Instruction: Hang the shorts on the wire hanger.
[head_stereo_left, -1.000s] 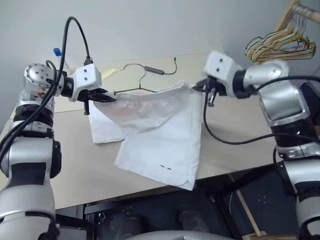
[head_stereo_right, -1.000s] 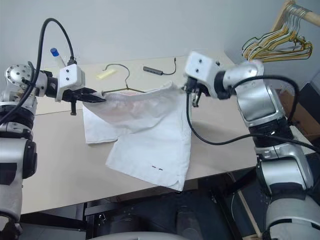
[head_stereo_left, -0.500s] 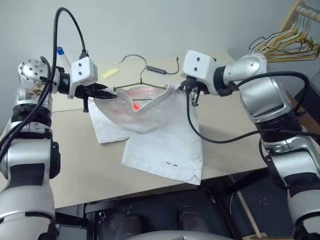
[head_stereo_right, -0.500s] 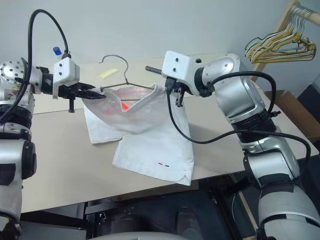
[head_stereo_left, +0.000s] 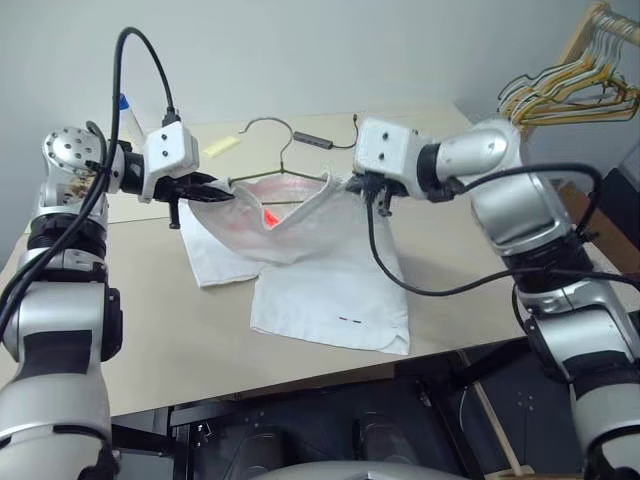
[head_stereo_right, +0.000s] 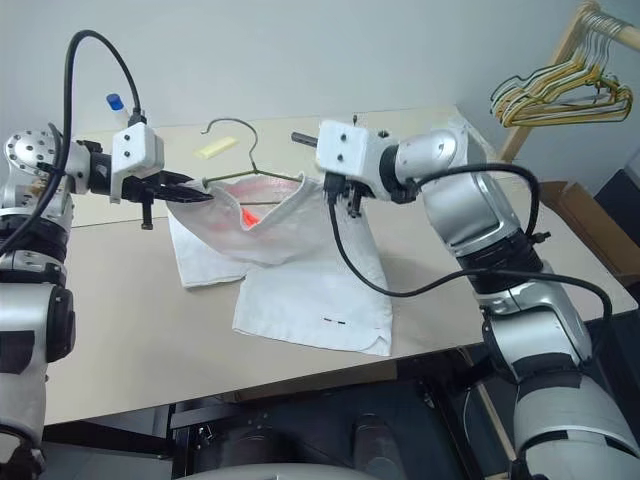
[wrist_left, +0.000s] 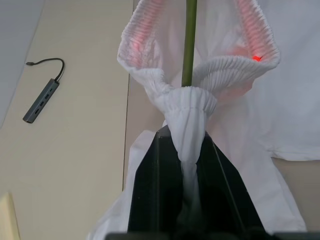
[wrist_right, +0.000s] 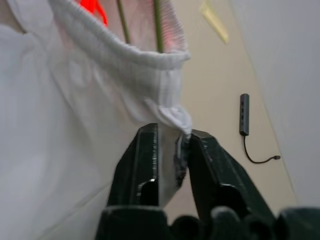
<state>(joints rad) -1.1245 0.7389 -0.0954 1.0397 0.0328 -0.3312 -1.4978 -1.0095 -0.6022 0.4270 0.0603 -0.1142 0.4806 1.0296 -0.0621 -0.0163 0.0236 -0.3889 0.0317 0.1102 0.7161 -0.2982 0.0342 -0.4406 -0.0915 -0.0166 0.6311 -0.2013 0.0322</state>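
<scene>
The white shorts (head_stereo_left: 330, 290) hang by their gathered waistband between my two grippers, and their legs lie on the table (head_stereo_left: 170, 330). A red light spot shows inside the waistband. The wire hanger (head_stereo_left: 270, 125) runs into the waistband opening, its hook standing up behind it. My left gripper (head_stereo_left: 215, 190) is shut on the left end of the waistband, bunched between its fingers (wrist_left: 150, 165). My right gripper (head_stereo_left: 372, 197) is at the waistband's right end. Its fingers (wrist_right: 145, 150) stand slightly apart, with a fold of the cloth (wrist_right: 172, 117) loose at their tips.
A dark USB hub with a cable (head_stereo_left: 312, 141) and a yellow slip (head_stereo_left: 220, 146) lie on the far part of the table. A bunch of yellow and dark hangers (head_stereo_left: 570, 85) hangs on a rack at the far right. The table's front edge runs just below the shorts.
My right gripper has moved left and a little down, so the waistband has gone slack and the shorts' legs have settled on the table. Its fingers have parted. The left gripper has held still.
</scene>
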